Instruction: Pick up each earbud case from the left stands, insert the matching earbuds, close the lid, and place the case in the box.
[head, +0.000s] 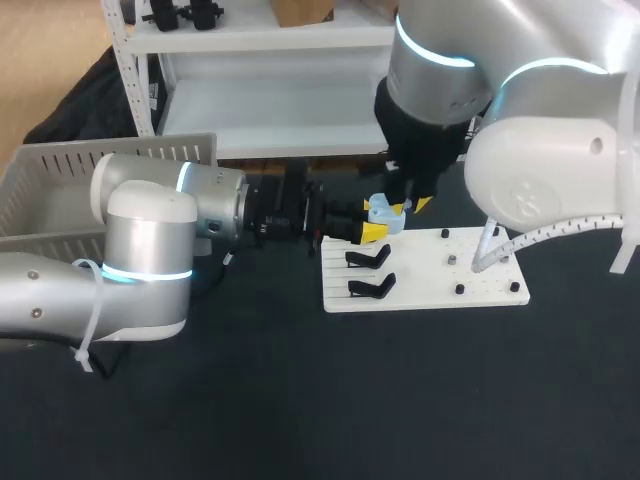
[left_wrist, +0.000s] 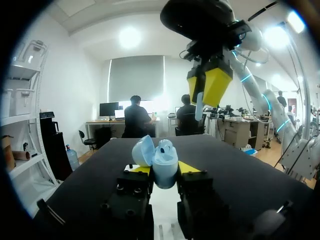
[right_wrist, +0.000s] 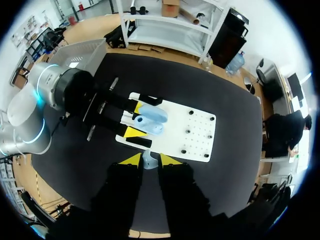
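The dark table (head: 300, 400) carries a grey slatted box (head: 40, 170) at its far left and a white pegboard (head: 490, 285) right of centre. My left arm (head: 150, 240) lies level and points right, and my right arm (head: 540, 170) comes down from the far right. Two black stands (head: 368, 258) sit on the board's left part, both bare. The left gripper (head: 378, 220) is clamped on the light blue earbud case (head: 383, 211), held over the board's far left corner. The case's long axis is near level, mouth up, with the lid (left_wrist: 143, 150) swung open toward the far side. The right gripper (head: 413, 207) points down just right of the case, pinching a pale earbud (right_wrist: 148, 160).
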